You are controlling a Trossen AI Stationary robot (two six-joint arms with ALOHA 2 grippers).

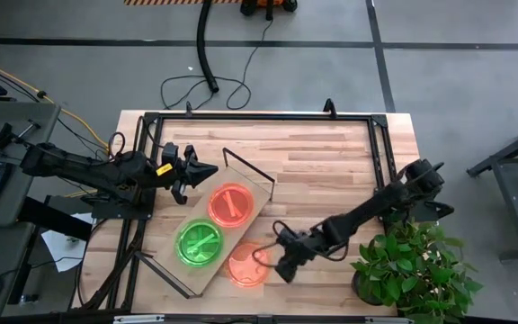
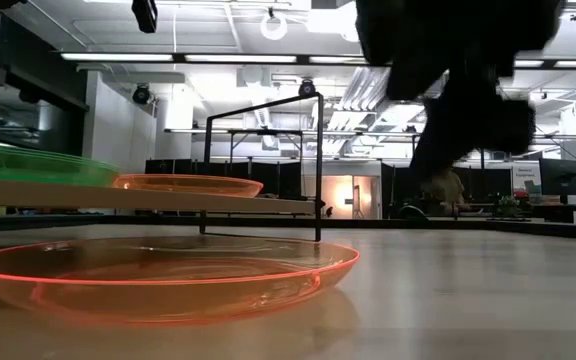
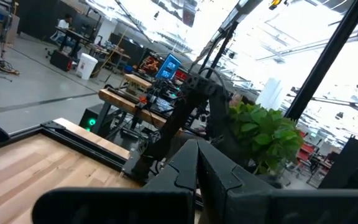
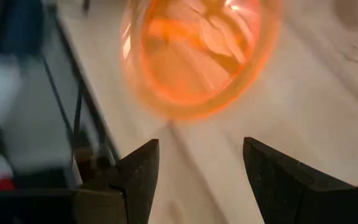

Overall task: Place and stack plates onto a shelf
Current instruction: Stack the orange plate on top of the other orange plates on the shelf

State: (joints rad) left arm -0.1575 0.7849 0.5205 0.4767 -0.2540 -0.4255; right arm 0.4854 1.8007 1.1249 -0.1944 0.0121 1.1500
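Right gripper (image 1: pixel 281 266), jaws parted, reaches low beside the orange plate (image 1: pixel 248 265) on the tabletop.

The left gripper (image 3: pixel 197 186) fills the near part, its dark jaws pressed together with only a thin seam between them. Beyond lies the wood tabletop (image 3: pixel 23 165) edged by a black frame (image 3: pixel 89 144). Farther off the other arm (image 3: pixel 179 118) stands beside a leafy plant (image 3: pixel 266 134).

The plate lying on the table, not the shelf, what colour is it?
Neon orange round plastic plate, clearest in the low view.
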